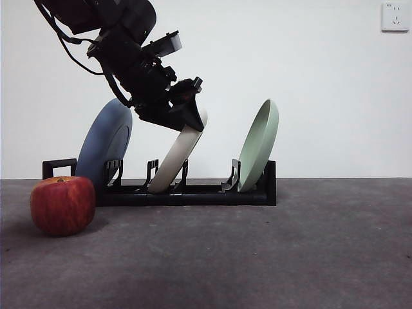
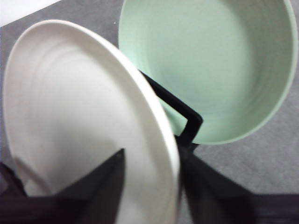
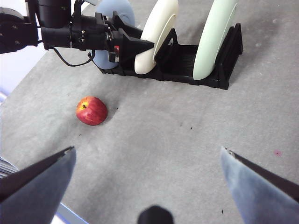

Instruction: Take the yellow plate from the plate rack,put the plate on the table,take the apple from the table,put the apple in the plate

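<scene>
Left tool (image 2: 152, 186) hides yellow plate's (image 2: 70, 116) gripped rim.

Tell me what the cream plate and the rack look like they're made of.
The yellow plate looks like matte glazed ceramic, possibly melamine: smooth cream face with faint concentric rings, little gloss. The plate rack looks like moulded black plastic with thin upright dividers.

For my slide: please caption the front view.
Left gripper grasps the yellow plate in the plate rack; apple waits.
</scene>
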Motion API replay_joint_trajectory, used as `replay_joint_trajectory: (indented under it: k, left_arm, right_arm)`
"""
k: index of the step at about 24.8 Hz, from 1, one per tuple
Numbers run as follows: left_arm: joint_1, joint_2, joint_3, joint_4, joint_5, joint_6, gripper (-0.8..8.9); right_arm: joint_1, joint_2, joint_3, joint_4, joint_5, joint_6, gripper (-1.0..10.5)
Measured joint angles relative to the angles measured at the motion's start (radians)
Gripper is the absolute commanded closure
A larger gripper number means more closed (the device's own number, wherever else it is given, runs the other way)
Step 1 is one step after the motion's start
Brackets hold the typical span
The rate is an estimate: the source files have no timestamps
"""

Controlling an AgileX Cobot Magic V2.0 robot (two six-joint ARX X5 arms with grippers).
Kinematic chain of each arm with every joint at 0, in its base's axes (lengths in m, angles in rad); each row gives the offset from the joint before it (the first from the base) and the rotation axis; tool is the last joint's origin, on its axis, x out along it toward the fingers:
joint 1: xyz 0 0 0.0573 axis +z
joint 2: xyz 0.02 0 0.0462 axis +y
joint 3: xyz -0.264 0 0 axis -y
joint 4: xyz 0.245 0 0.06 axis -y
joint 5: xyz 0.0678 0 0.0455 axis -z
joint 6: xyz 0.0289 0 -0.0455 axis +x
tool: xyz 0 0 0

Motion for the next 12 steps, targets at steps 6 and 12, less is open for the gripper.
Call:
replay_joint_trajectory:
  k: [6, 12]
  left_arm:
    - [0.000, 0.000, 0.000, -0.002, 0.068, 0.000, 7.75]
    - [0.000, 0.000, 0.000, -0.010, 0.066, -0.008, 8.22]
  right_arm:
    - [0.000, 0.005, 0.000, 0.000, 0.000, 0.000, 3.8]
    - [0.000, 0.005, 0.000, 0.000, 0.000, 0.000, 3.8]
